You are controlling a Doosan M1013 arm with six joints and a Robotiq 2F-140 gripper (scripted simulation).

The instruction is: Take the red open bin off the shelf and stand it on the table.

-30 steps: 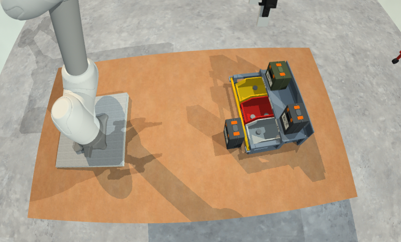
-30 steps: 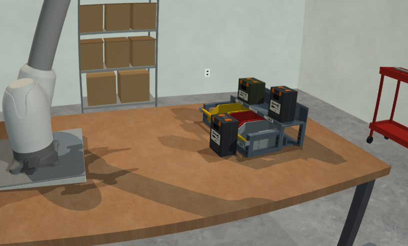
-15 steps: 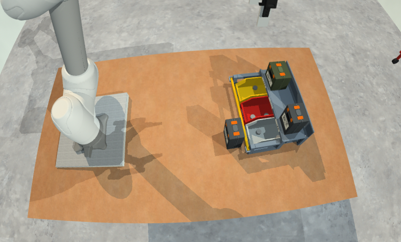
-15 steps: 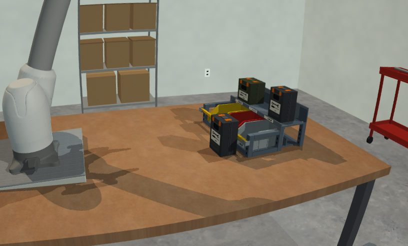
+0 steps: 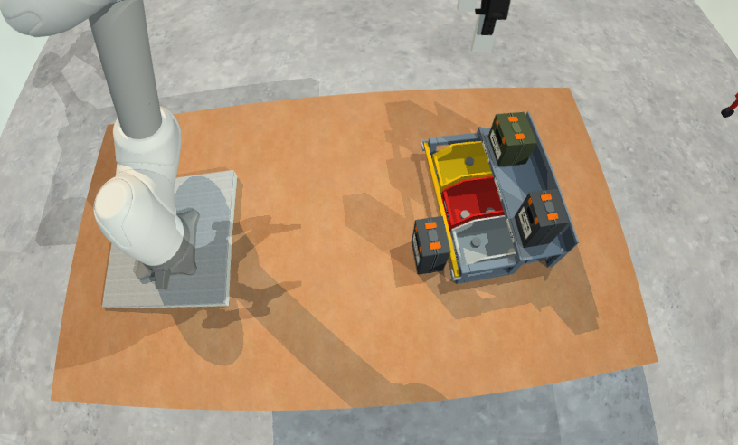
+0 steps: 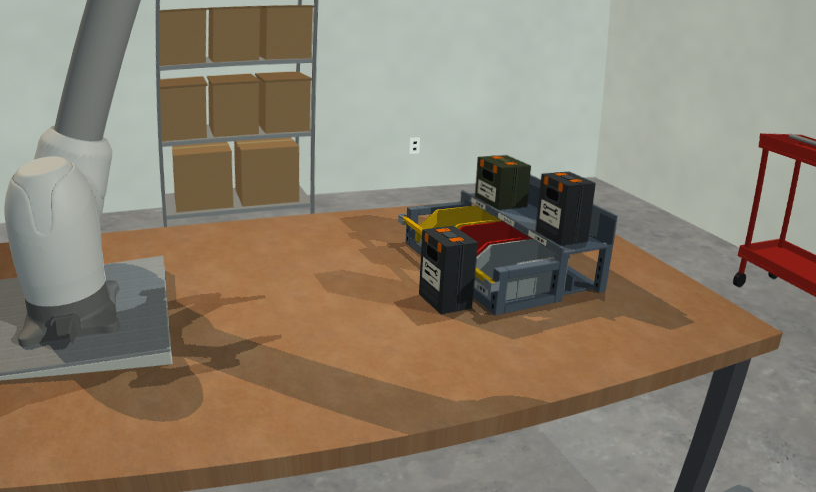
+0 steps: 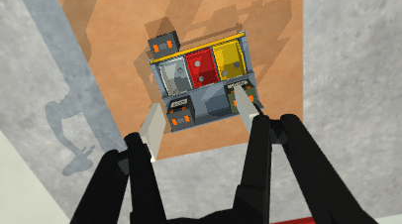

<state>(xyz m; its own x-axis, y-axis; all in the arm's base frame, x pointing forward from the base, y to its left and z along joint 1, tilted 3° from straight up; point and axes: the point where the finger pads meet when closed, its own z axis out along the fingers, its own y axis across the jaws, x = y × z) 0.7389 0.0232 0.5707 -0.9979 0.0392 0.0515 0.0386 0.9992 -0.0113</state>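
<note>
A dark case (image 5: 431, 245) stands against the shelf (image 5: 545, 163) front rail.

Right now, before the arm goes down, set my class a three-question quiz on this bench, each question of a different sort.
1. True or false: the red bin sits between the yellow bin and the grey bin on the shelf.
2. Multiple choice: how many dark cases with orange clips stand on the shelf itself? A one, B two, C three.
3. Short answer: is the gripper holding anything?

Key
1. True.
2. B: the green case and a dark case; the third case stands on the table against the shelf's front.
3. No; its fingers stand apart, high above the shelf.
</note>
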